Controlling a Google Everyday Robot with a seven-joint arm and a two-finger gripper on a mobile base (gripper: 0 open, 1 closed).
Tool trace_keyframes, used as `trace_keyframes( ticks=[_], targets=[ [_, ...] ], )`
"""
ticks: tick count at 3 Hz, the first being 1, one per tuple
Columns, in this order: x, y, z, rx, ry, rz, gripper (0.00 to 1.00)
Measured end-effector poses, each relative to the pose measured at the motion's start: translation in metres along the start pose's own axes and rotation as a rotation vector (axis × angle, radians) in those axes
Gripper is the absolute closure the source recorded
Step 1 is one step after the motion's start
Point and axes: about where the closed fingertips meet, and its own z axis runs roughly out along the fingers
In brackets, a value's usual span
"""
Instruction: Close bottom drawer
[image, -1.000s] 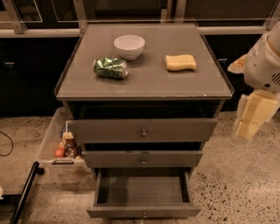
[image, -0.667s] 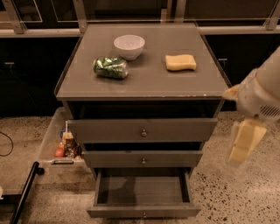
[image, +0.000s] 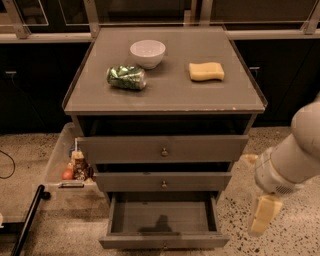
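The bottom drawer (image: 162, 242) of the grey-brown cabinet is pulled far out. Its shallow box is empty and its slim front panel lies at the lower edge of the camera view. The mid-width drawer (image: 163, 181) and the widest drawer (image: 163, 148) above it are each pulled out a little. My gripper (image: 263, 215) hangs from the white arm at the lower right, to the right of the bottom drawer's front corner and apart from it. It points down toward the floor.
On the cabinet top (image: 165, 95) stand a white bowl (image: 147, 52), a crushed green can (image: 126, 77) and a yellow sponge (image: 206, 71). A clear bin (image: 60, 155) with snacks stands at the cabinet's left. A black pole (image: 27, 220) lies on the speckled floor at the lower left.
My arm has moved down along the right side of the cabinet, from beside the top drawer to beside the bottom drawer. The drawers have not moved.
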Motion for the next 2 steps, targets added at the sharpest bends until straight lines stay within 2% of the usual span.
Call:
trace_keyframes(
  ticks=[1,2],
  targets=[
    [-0.001,-0.002,0.002,0.014,-0.003,0.000,0.00],
    [0.007,0.005,0.025,-0.042,-0.017,0.029,0.00]
  ],
)
